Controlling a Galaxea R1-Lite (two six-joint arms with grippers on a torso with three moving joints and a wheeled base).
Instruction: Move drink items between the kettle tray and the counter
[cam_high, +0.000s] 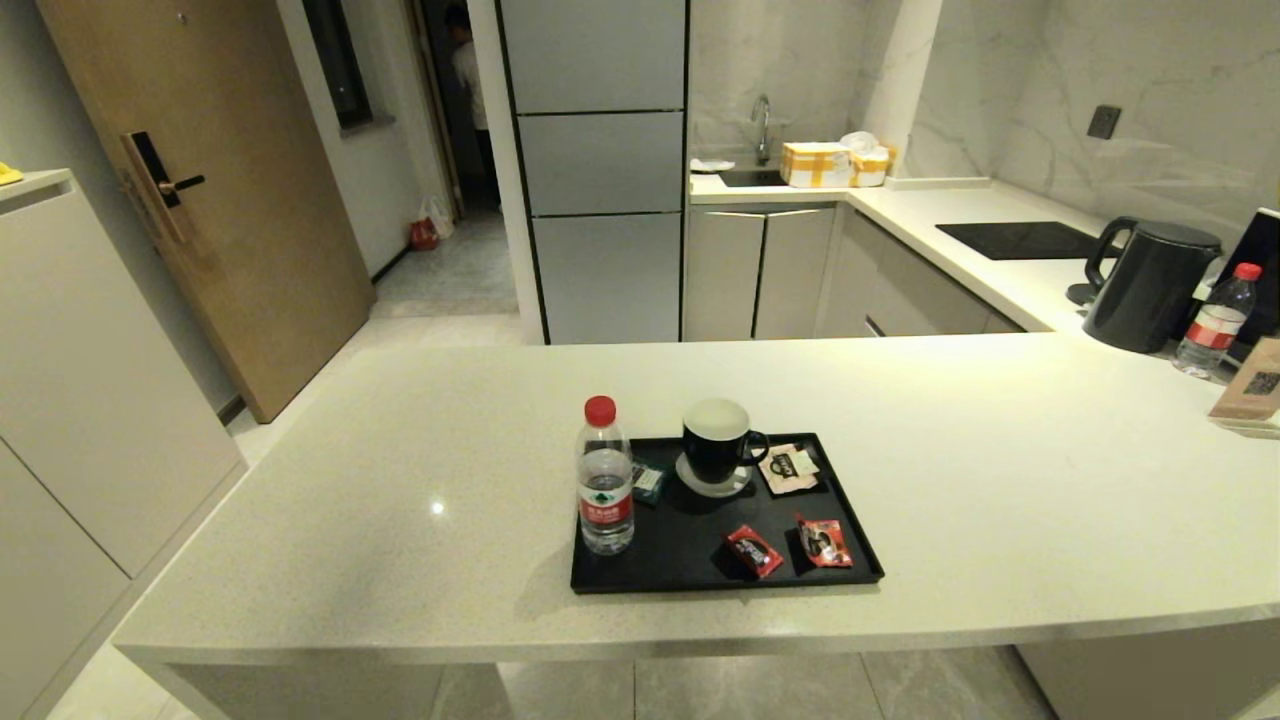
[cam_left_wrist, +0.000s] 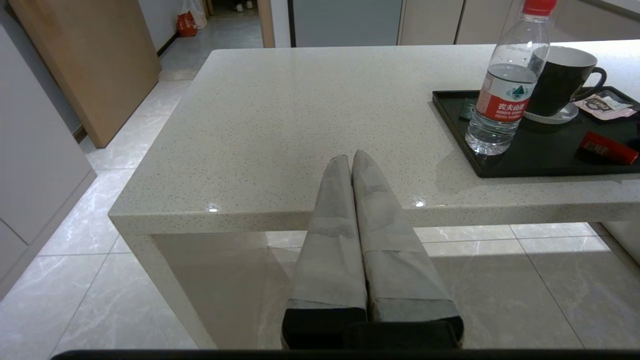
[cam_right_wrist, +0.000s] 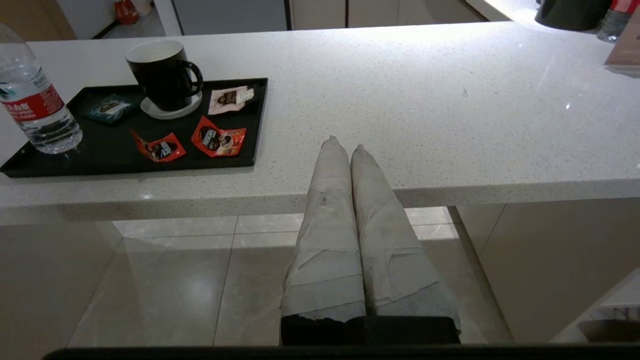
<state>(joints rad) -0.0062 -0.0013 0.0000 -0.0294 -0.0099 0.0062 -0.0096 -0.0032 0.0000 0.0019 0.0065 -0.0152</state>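
Observation:
The clear water bottle (cam_high: 605, 478) with red cap and red label stands upright in the near left corner of the black kettle tray (cam_high: 640, 578). Two shiny red sachets (cam_high: 754, 550) (cam_high: 823, 541) lie flat near the tray's front rim. The tray rests on the speckled off-white counter (cam_high: 1000, 480). My left gripper (cam_left_wrist: 351, 156) is shut and empty, held off the counter's front edge, left of the tray (cam_left_wrist: 452, 117) and bottle (cam_left_wrist: 502, 95). My right gripper (cam_right_wrist: 344, 145) is shut and empty, at the front edge to the right of the tray (cam_right_wrist: 258, 120) and sachets (cam_right_wrist: 218, 140) (cam_right_wrist: 159, 148). Neither arm shows in the head view.
A black mug (cam_high: 718, 440) on a white coaster sits at the tray's back, with a teal packet (cam_high: 648, 480) and a pale pink packet (cam_high: 788, 467) beside it. A black kettle (cam_high: 1147, 283) and a second bottle (cam_high: 1215, 320) stand far right, in front of a cooktop (cam_high: 1020, 240).

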